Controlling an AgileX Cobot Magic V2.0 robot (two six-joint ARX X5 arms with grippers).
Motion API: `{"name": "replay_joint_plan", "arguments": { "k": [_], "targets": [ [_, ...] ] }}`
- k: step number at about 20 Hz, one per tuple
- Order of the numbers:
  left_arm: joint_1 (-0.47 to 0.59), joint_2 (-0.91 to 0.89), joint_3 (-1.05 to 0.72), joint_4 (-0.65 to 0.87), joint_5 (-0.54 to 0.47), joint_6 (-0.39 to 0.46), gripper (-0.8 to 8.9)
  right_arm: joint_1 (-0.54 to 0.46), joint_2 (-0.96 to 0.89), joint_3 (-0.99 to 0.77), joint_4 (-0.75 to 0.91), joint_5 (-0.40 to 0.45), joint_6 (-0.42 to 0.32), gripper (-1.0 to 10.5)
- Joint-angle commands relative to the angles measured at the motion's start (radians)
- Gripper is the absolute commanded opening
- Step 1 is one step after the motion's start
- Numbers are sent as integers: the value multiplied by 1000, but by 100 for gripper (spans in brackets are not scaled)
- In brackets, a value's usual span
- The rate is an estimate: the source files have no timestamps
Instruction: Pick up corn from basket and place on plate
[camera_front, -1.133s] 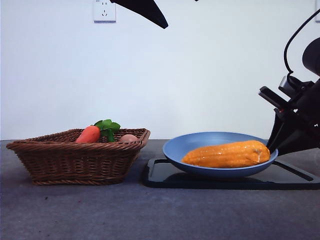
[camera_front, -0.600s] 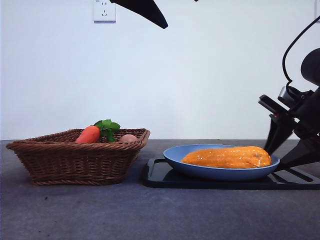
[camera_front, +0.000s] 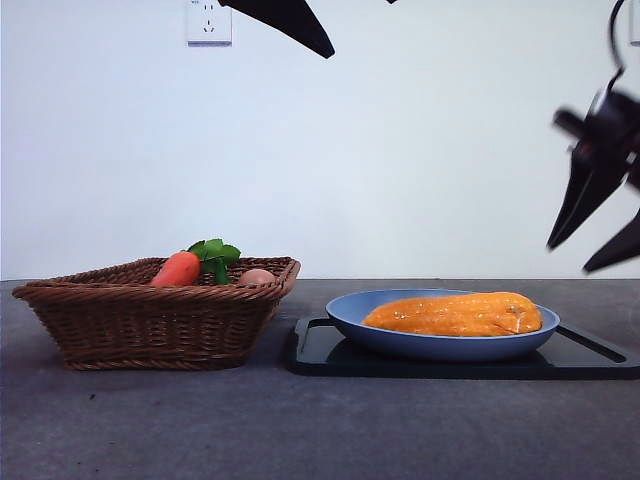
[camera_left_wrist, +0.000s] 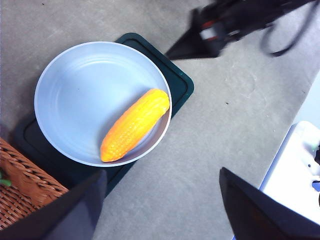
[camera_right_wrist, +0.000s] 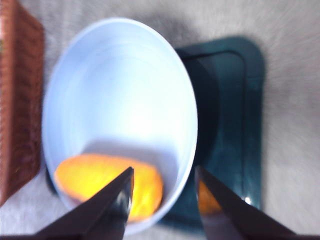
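1. One basket (camera_front: 155, 315) is sitting on the left of the bench (camera_front: 200, 430), with a carrot (camera_front: 177, 269) lying inside it.
2. The corn (camera_front: 455, 313) is lying in the blue plate (camera_front: 350, 312), near its rim, and the plate is sitting on a black tray (camera_front: 320, 355).
3. The right gripper (camera_front: 598, 225) is hanging in the air above the plate's right side, its fingers (camera_front: 578, 205) standing apart and holding nothing.
4. The left gripper (camera_left_wrist: 160, 210) is waiting high up, with its fingers spreading wide and holding nothing.
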Motion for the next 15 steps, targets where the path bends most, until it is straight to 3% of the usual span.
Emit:
{"name": "replay_joint_plan", "arguments": {
  "k": [1, 4, 8, 12, 14, 15],
  "targets": [
    [-5, 3, 30, 4, 0, 2, 365, 9, -109, 15, -97, -2, -92, 203],
    [-5, 3, 30, 3, 0, 3, 365, 47, -272, 15, -247, -3, -158, 198],
    [-6, 3, 30, -13, 0, 2, 329, 114, -452, 15, -398, -5, -181, 195],
    [-6, 3, 30, -48, 0, 2, 140, 171, -555, 15, -482, -3, -184, 78],
    [-6, 3, 30, -52, 0, 3, 20, 186, -578, 15, -487, -3, -219, 2],
    [-6, 3, 30, -52, 0, 3, 7, 188, -581, 15, -487, -5, -222, 2]
  ]
}}
